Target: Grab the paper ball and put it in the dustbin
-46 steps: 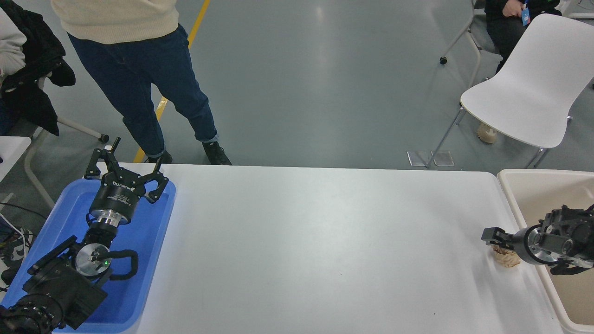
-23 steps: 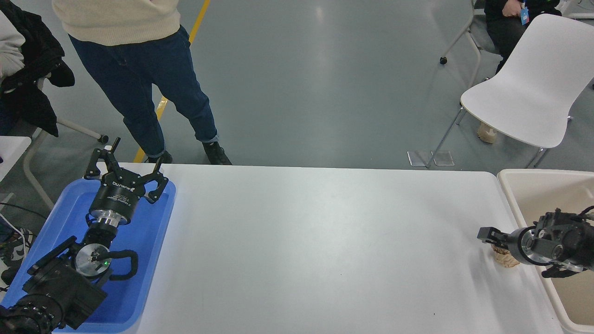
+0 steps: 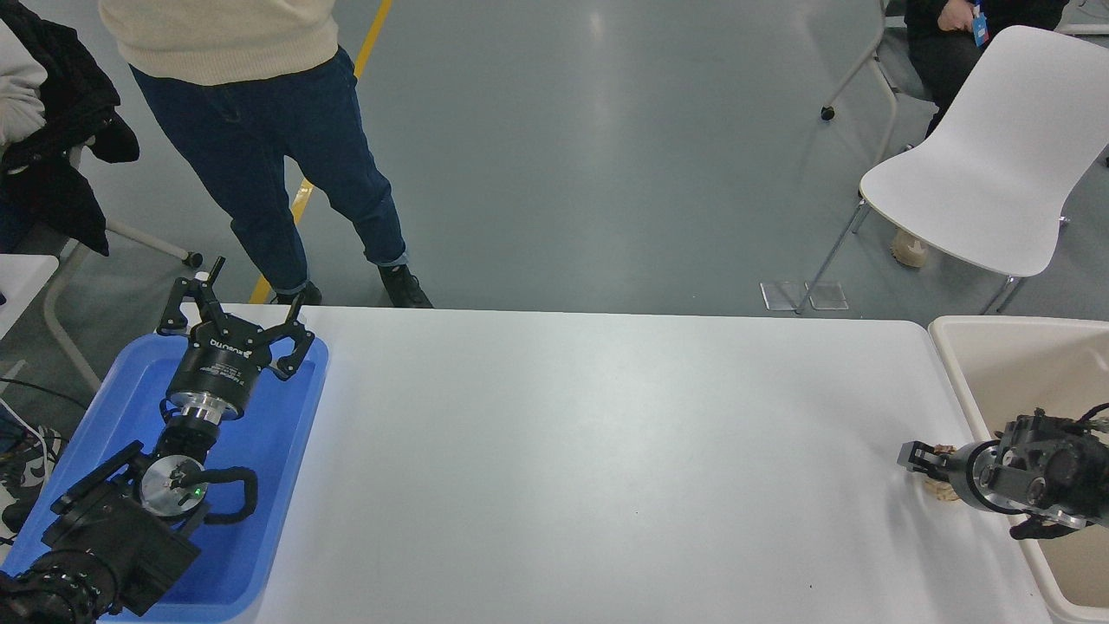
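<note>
The tan paper ball (image 3: 941,491) lies on the white table (image 3: 606,451) near its right edge, beside the beige dustbin (image 3: 951,364). My right gripper (image 3: 918,459) comes in from the right edge, over the bin's rim, and sits low right on top of the ball. It covers most of the ball, and only crumpled bits show around it. My left gripper (image 3: 236,314) is parked open and empty over the blue tray (image 3: 286,485) at the lower left.
A person in jeans (image 3: 286,165) stands at the table's far left side. A white chair (image 3: 996,156) stands behind the dustbin, and another person sits at the top right.
My right gripper has sunk lower and drawn slightly back toward the bin, and covers more of the paper ball. The ball has stayed in place. The left arm has not moved.
</note>
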Robot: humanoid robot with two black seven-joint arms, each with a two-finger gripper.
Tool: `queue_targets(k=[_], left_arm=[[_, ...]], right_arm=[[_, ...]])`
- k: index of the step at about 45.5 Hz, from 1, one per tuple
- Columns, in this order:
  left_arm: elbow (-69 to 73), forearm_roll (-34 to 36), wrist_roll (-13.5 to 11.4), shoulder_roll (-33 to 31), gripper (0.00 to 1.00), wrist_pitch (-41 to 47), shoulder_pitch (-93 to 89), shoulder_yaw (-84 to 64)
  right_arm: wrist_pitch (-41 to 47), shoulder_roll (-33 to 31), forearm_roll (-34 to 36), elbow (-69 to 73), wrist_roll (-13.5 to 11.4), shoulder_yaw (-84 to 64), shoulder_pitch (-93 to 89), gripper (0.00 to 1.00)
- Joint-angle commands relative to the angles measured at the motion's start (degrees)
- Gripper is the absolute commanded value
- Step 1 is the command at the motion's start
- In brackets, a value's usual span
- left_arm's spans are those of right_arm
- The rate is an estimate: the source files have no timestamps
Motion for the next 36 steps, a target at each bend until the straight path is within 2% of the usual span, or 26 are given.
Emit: queue_targets(k=[1, 18, 32, 36], left_arm=[[0.0, -0.04, 0.0, 0.0, 1.0, 0.0, 0.01, 0.0], [0.0, -0.04, 0.0, 0.0, 1.0, 0.0, 0.01, 0.0], [0.0, -0.04, 0.0, 0.0, 1.0, 0.0, -0.08, 0.0], [0.0, -0.04, 0.0, 0.0, 1.0, 0.0, -0.08, 0.0]], right_arm=[[0.46, -0.2, 0.53, 0.46, -0.08, 1.47, -0.31, 0.0], [0.81, -5.99, 2.64, 5.99, -0.08, 2.0, 3.03, 0.0], [1.69, -12.58, -3.16, 27.95, 0.01, -7.3, 18.4, 0.0], [2.57, -12.76, -3.95, 35.95, 0.01, -12.05, 25.25, 0.0]])
